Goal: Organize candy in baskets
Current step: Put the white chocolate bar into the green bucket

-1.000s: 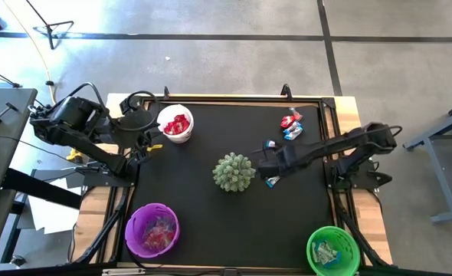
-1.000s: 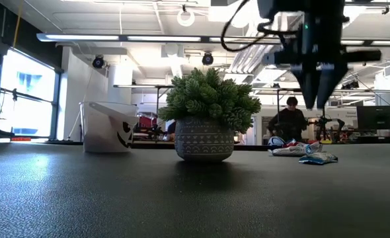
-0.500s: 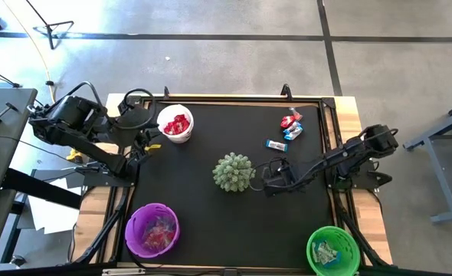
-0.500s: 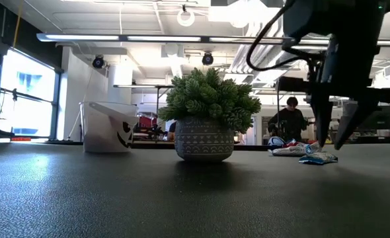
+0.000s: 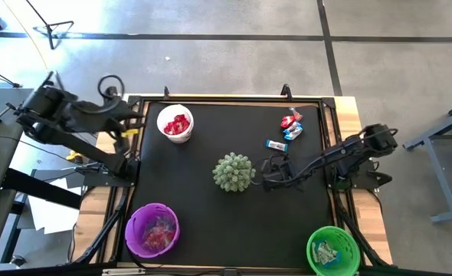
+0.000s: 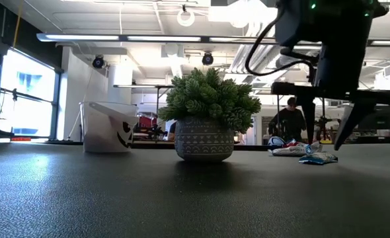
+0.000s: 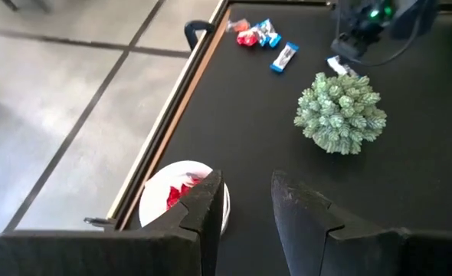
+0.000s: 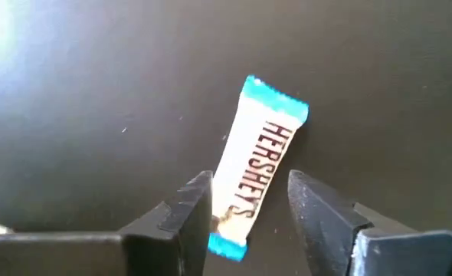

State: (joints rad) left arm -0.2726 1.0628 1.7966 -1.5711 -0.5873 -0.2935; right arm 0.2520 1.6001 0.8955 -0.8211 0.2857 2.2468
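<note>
At the upper left of the high view the left gripper (image 5: 130, 123) waits off the mat's edge, its dark fingers (image 7: 204, 211) parted around nothing. Just right of it stands the round white plastic basket (image 5: 175, 123), holding shiny red-wrapped candy (image 5: 177, 123). At the lower left sits the round purple basket (image 5: 152, 229) with a heap of pinkish sweets inside. The matte black mat (image 5: 211, 207) has a fine pebbled grain in the low view. At frame centre is a spiky pale-green ball plant (image 5: 234, 171) in a patterned grey pot (image 6: 203, 140).

Right of the plant, the right gripper (image 5: 275, 175) is down at the mat with its fingers spread on either side of a flat white bar with bright blue crimped ends (image 8: 255, 165); the jaws flank it without pinching it yet. At the upper right lies a loose blue-and-silver bar (image 5: 275, 145) beside a small cluster of red and blue crinkly wrappers (image 5: 291, 125). At the lower right the bright green basket (image 5: 333, 248) already holds blue-and-silver pieces.

By my reading, sorting is mostly done: all three baskets are stocked, and only these few sweets remain on the mat.
</note>
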